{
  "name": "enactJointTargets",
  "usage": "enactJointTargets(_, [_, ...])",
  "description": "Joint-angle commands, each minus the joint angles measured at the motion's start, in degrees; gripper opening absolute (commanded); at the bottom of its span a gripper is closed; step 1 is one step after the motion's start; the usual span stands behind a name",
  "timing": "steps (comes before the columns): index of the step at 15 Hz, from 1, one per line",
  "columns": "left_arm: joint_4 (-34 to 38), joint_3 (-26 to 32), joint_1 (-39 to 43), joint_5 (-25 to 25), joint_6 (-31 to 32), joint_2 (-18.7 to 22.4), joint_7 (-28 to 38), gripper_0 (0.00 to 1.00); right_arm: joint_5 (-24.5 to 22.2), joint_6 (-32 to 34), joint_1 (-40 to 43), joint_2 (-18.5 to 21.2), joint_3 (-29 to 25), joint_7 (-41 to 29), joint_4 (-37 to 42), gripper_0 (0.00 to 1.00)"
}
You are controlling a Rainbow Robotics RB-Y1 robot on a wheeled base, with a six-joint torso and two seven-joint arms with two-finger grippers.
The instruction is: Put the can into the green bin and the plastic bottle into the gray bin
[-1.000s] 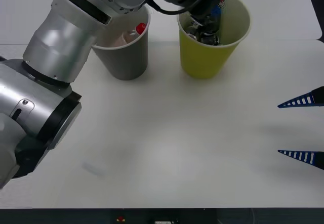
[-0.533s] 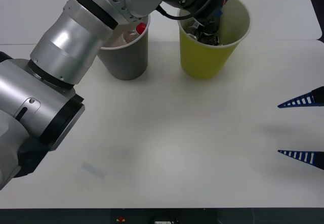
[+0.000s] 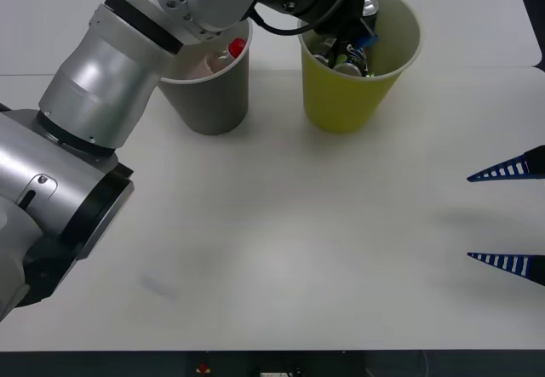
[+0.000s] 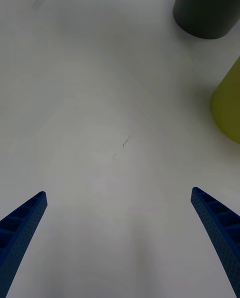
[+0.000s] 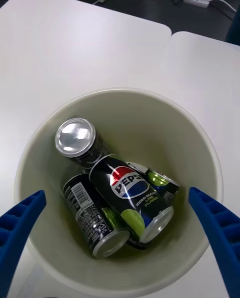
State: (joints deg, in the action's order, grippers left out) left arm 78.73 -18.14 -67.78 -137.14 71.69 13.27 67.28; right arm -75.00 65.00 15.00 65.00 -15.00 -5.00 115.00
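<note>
With the left arm reaching over the green bin (image 3: 358, 88), both sorted items sit inside their bins.
Two bins stand side by side: the gray bin (image 3: 209, 96) carries one plastic bottle (image 3: 223, 56), red cap showing; the green one carries four cans, a Pepsi can (image 5: 132, 198) lying on top. Left gripper (image 5: 120, 243) hangs over that rim, fingers spread, grasping nothing; right gripper (image 3: 509, 215) waits well apart, fingers parted. Cans look light, rigid, slick-sided, so best pinched across the middle.
</note>
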Motion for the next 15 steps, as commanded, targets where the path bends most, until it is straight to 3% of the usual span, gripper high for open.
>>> enactJointTargets(1, [7.0, 2.3, 5.8, 5.9, 0.7, 3.6, -5.3, 1.0, 0.0, 0.0, 0.0, 0.0, 0.0, 0.0, 0.0, 1.0])
enactJointTargets(5, [20.1, 7.8, 15.8, 12.8, 4.7, 8.9, -12.8, 1.0, 0.0, 0.0, 0.0, 0.0, 0.0, 0.0, 0.0, 1.0])
enactJointTargets(8, [24.1, 11.6, 22.8, 21.0, 4.7, 12.2, -19.7, 1.0, 0.0, 0.0, 0.0, 0.0, 0.0, 0.0, 0.0, 1.0])
enactJointTargets(15, [29.2, 19.1, 37.1, 33.6, 4.7, 19.4, -37.1, 1.0, 0.0, 0.0, 0.0, 0.0, 0.0, 0.0, 0.0, 1.0])
